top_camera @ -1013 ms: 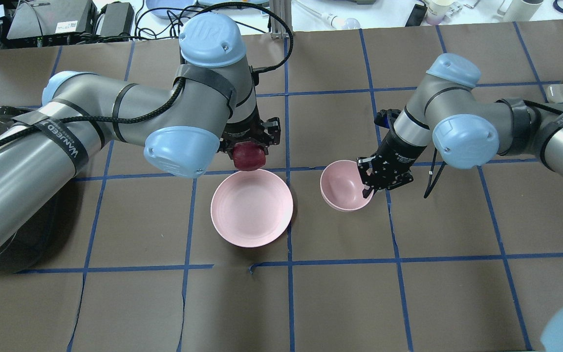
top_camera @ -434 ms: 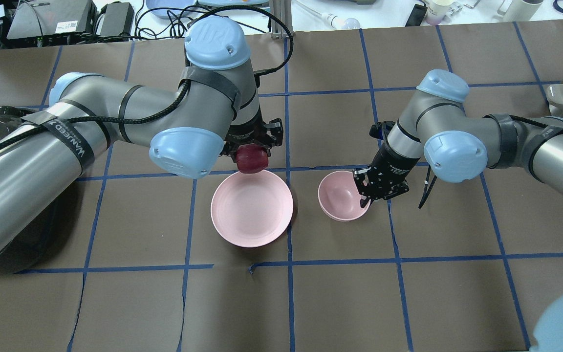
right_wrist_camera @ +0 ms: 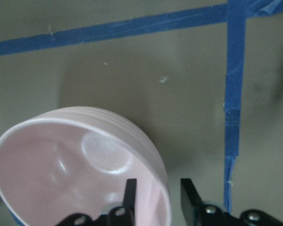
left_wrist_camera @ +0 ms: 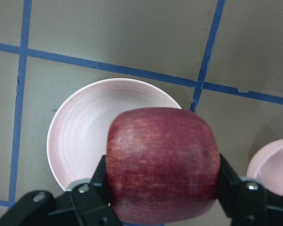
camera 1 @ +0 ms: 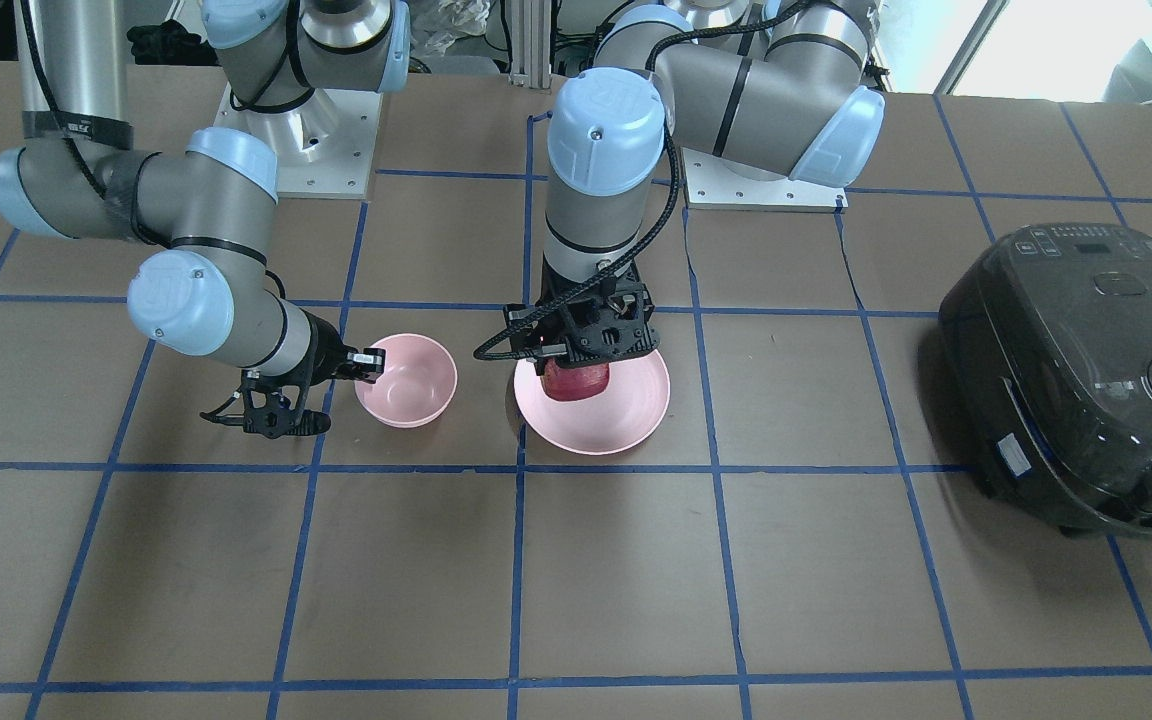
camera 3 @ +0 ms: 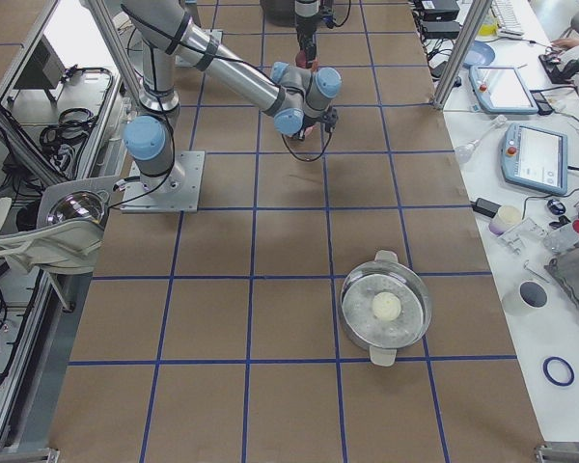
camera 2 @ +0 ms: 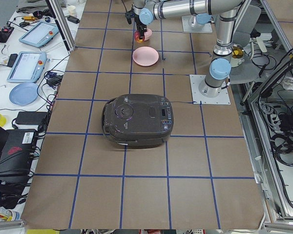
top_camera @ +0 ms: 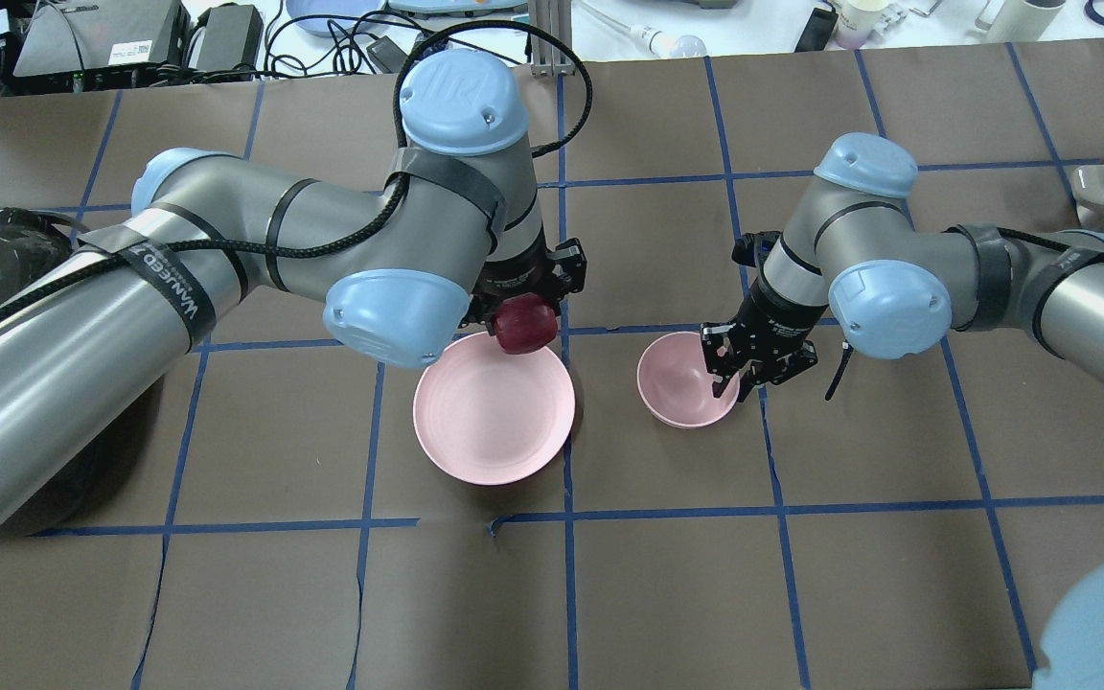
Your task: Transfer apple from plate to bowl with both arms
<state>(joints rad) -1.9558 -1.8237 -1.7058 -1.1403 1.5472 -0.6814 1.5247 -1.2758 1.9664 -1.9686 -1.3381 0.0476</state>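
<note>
Apple (left_wrist_camera: pixel 162 155) sits clenched in the left gripper (left_wrist_camera: pixel 162 193) above the plate (top_camera: pixel 475 431), free to travel. Right gripper (top_camera: pixel 739 383) is opening around the rim of the bowl (top_camera: pixel 672 383), letting it go.

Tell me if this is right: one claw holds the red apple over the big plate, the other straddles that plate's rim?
Not quite: the right gripper straddles the rim of the bowl, not the plate; the right wrist view shows it. The left gripper does hold the apple.
</note>
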